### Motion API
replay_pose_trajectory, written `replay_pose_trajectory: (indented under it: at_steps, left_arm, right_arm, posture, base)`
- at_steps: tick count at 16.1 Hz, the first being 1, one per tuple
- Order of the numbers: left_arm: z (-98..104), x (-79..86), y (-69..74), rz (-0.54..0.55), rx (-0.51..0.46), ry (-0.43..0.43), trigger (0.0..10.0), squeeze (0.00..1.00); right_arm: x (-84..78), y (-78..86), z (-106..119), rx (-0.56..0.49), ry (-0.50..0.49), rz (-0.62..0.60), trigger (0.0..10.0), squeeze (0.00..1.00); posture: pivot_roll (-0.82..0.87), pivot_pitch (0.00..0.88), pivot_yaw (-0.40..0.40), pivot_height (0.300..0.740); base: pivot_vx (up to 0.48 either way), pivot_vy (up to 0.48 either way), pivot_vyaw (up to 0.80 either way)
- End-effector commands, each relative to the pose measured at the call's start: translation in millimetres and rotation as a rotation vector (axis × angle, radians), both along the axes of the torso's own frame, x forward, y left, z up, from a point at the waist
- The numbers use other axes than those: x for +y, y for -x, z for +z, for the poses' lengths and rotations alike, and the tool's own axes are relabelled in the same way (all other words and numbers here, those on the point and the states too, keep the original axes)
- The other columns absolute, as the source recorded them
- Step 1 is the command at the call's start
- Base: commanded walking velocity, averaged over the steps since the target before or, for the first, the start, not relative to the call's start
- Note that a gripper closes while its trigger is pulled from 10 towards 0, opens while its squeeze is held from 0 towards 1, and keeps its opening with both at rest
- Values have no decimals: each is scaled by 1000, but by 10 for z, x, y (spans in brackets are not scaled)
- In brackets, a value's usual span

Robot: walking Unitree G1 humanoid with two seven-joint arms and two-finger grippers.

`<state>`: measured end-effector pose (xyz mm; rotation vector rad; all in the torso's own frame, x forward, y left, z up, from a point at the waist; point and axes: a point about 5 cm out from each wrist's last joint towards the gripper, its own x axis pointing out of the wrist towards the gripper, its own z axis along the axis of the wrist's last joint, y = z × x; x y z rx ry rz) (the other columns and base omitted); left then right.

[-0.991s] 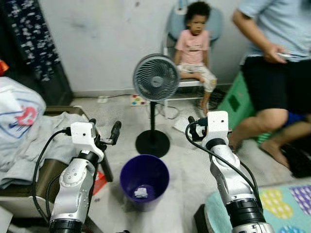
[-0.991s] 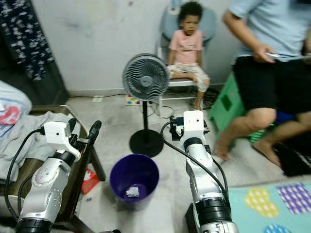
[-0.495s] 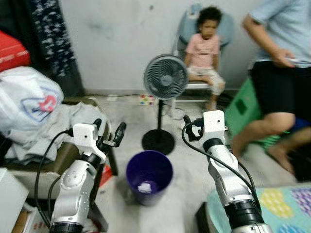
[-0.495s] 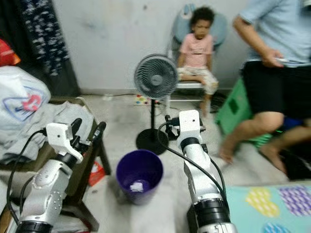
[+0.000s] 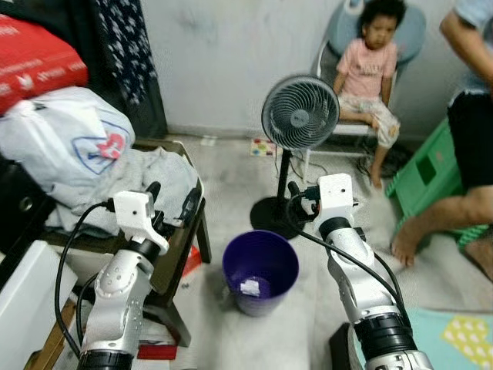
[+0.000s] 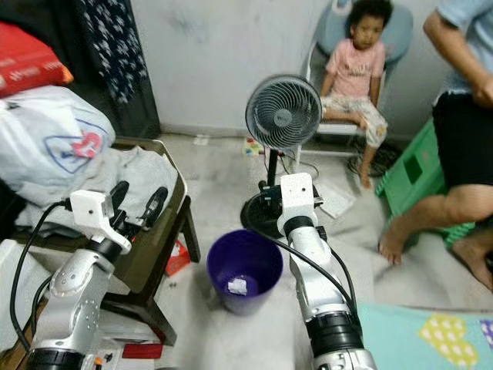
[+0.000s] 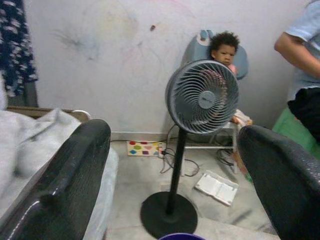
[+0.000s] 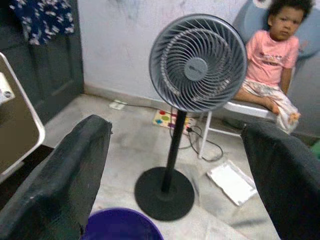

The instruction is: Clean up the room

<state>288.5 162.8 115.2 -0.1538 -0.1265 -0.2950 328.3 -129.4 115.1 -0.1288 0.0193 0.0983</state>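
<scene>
Purple bin (image 5: 260, 270) on the floor at 6 o'clock of the standing fan (image 5: 300, 114), close to its round black base. A scrap of white paper (image 5: 249, 287) lies in the bottom of the bin.

Left tool (image 5: 169, 205): raised over the edge of the low brown counter (image 6: 158, 247), at 9 o'clock of the bin. Fingers spread wide, nothing between them; the left wrist view looks through the gap to the fan.

Right tool (image 6: 266, 194): raised just past the bin's far rim, at 12 o'clock of it, near the fan's base. Fingers wide apart and empty, as the right wrist view shows.

Counter carries a heap of grey cloth (image 5: 158, 176) and a white plastic bag (image 5: 73, 142) with red and blue print; a red box (image 5: 35, 62) behind.

A child sits on a chair (image 5: 362, 31) by the wall at 12 o'clock. A second person at 2 o'clock, bare foot (image 5: 404, 243) on the floor beside a green crate (image 5: 424, 173). White booklet (image 8: 232, 182) lies on the floor near the fan.
</scene>
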Motion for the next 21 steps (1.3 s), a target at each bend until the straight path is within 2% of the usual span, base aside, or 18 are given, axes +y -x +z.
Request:
replay_pose_trajectory:
  at_steps: [1,5,9,13,21]
  left_arm:
    - [9,-34,-10,-21,4,3,10000,0]
    - [23,-47,-21,-30,-1,1,10000,0]
    - [22,33,9,-10,-2,-5,10000,0]
    - [53,-30,4,-45,-21,3,10000,0]
    - [56,-39,-5,-57,-24,2,10000,0]
  right_arm:
    - [-29,-30,50,-18,-7,-8,10000,0]
    - [-42,-38,71,-31,-8,-14,10000,0]
    - [-84,-19,76,-30,-20,-19,10000,0]
    - [-79,-43,88,-32,-7,-12,10000,0]
    - [-83,-52,107,-41,-5,-13,10000,0]
  posture:
    - [-49,0,18,740]
    - [-53,0,20,740]
    - [-47,0,11,740]
    - [-48,0,8,740]
    - [-53,0,13,740]
  base:
    - [0,0,0]
    - [0,0,0]
    - [0,0,0]
    - [0,0,0]
    - [322,0,0]
